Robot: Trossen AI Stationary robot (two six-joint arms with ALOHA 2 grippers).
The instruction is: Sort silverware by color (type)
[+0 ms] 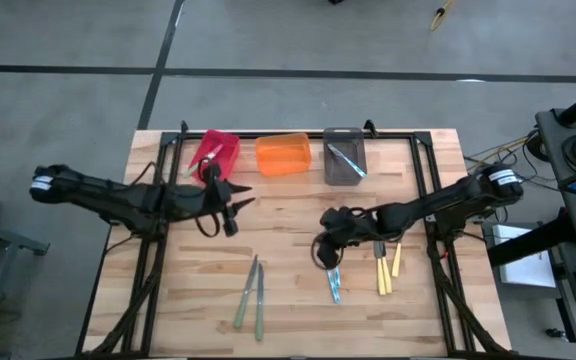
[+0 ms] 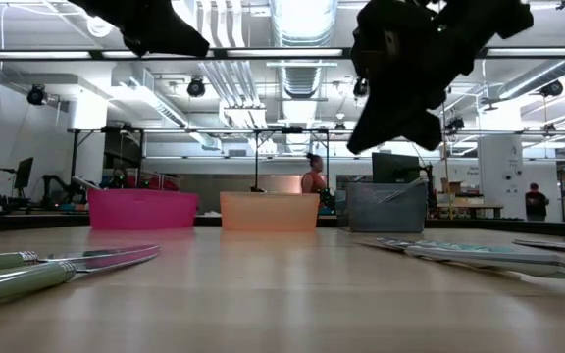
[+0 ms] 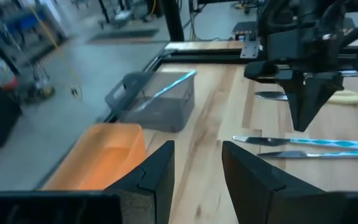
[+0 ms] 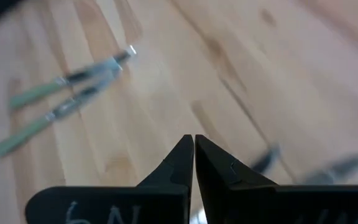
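The right gripper [image 1: 325,252] (clenched, holding nothing) is hovering above the blue-handled silverware [image 1: 334,284]; at its nine o'clock, the left gripper [image 1: 240,204] is hanging released over the worktop [image 1: 288,220].

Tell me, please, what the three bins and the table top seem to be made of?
The red bin, orange bin and grey bin look like plastic: even colour, thin walls, the orange one glowing slightly translucent. The table looks like pale butcher-block wood, with visible strips and grain, matte finish.
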